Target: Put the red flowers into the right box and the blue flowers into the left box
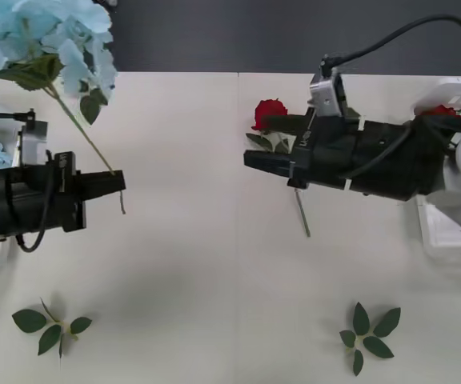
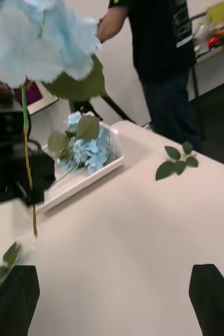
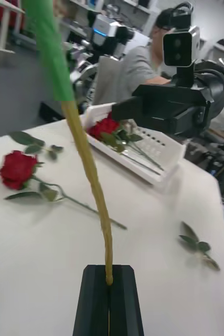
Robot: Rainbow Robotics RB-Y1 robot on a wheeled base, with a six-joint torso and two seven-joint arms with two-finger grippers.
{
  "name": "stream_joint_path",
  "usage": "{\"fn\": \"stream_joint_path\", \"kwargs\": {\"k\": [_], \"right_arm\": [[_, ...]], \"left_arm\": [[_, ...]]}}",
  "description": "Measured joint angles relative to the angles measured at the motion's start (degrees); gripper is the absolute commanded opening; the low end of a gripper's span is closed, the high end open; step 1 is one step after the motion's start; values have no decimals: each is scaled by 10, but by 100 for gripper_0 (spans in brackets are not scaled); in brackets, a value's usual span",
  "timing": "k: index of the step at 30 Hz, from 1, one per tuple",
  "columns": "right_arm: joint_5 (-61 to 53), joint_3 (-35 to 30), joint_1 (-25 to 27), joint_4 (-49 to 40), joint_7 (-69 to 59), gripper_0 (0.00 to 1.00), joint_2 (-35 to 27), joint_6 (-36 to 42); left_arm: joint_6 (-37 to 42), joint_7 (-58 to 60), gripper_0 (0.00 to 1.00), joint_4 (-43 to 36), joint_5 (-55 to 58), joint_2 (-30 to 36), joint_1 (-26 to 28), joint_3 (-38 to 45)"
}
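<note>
White matte table [image 1: 214, 272], lab benches behind; left gripper [image 1: 117, 182] is clamped on the thin, stiff stem of a blue flower [image 1: 46, 40], its papery pale cluster raised above and beyond the fingers, with the left box [image 2: 85, 181] just behind the arm, already holding one blue cluster. Right gripper [image 1: 250, 160] hovers with fingers spread and empty over a red flower [image 1: 270, 112] lying flat directly beneath it; right box [image 3: 143, 157] sits behind, two roses inside. Judgement: swing the bloom back over the tray, lower until the stem lies along its length, then release.
</note>
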Motion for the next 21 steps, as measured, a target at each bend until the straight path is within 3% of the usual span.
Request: {"fn": "stream_joint_path", "kwargs": {"k": [10,14,21], "right_arm": [[55,-164,-4,109,-72,84,1,234],[115,-192,-24,117,-181,84,1,305],[240,-193,-74,106,-365,84,5,365]], "left_arm": [[-121,121,1,-139,12,42,146,89],[-171,130,0,-176,-17,42,193,137],[-237,277,0,-219,-116,59,242,192]]}}
